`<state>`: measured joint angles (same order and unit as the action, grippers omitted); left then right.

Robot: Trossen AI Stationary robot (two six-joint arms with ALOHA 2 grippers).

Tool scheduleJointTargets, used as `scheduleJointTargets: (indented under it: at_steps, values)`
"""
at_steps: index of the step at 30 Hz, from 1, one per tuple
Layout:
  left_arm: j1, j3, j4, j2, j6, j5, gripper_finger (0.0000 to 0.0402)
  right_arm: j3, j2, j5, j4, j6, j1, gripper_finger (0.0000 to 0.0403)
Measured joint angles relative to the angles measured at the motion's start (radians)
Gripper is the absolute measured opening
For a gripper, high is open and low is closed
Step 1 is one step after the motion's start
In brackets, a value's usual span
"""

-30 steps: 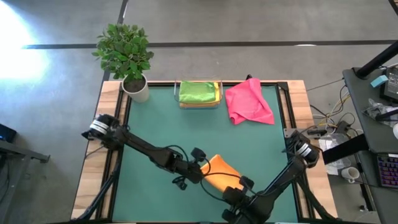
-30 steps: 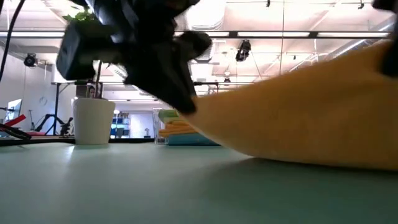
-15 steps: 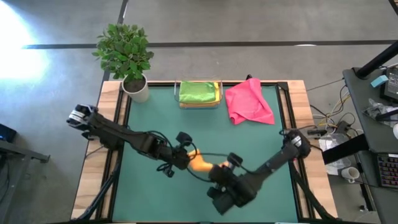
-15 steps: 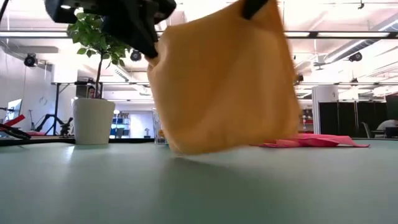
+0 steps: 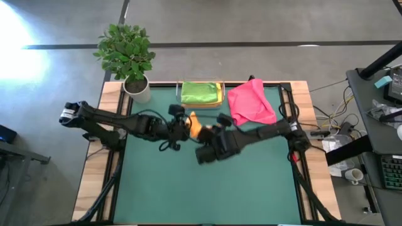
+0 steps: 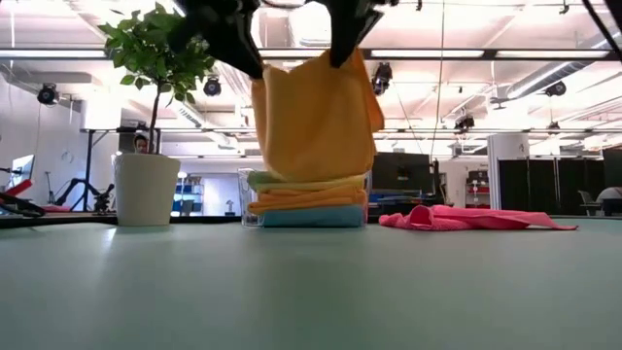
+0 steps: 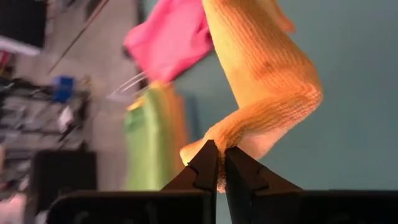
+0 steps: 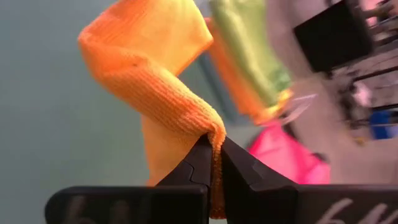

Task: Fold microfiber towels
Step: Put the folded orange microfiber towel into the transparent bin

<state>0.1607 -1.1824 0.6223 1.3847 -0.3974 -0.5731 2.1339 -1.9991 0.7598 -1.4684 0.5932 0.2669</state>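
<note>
Both grippers, left (image 5: pixel 186 127) and right (image 5: pixel 204 133), pinch the top corners of an orange towel (image 6: pixel 313 122), fingers closed on it. It hangs above the counter (image 5: pixel 207 182), in front of the tray (image 5: pixel 201 104) of folded towels; a pink towel (image 5: pixel 251 103) lies beside the tray.

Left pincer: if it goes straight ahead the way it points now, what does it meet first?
Probably the hanging orange towel that the left pincer grips, then the table top; depth is uncertain.
</note>
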Motion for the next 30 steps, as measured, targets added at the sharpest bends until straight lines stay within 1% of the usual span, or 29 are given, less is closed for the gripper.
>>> scheduleJointTargets:
  at_steps: [3,7,14,18,22,27,30]
  values:
    - [-0.063,0.000,-0.019,-0.005,-0.043,-0.014,0.0000,0.024,0.002,0.013,0.010,-0.130,-0.081,0.0009]
    - [-0.153,0.000,-0.087,-0.004,-0.144,-0.027,0.0000,0.065,0.002,0.024,0.023,-0.308,-0.192,0.0009]
    - [-0.306,-0.018,-0.213,0.001,-0.266,-0.030,0.0000,0.115,0.018,0.016,0.138,-0.590,-0.363,0.0008]
    - [-0.392,-0.022,-0.299,0.007,-0.326,-0.020,0.0000,0.123,0.027,-0.076,0.241,-0.730,-0.457,0.0008]
    - [-0.474,-0.022,-0.373,0.041,-0.382,0.032,0.0000,0.122,0.028,-0.158,0.343,-0.862,-0.552,0.0008]
    - [-0.559,-0.021,-0.491,0.129,-0.488,0.044,0.0000,0.096,0.021,-0.339,0.470,-0.994,-0.674,0.0008]
    - [-0.598,-0.028,-0.545,0.191,-0.536,0.044,0.0000,0.074,0.017,-0.379,0.524,-1.069,-0.734,0.0008]
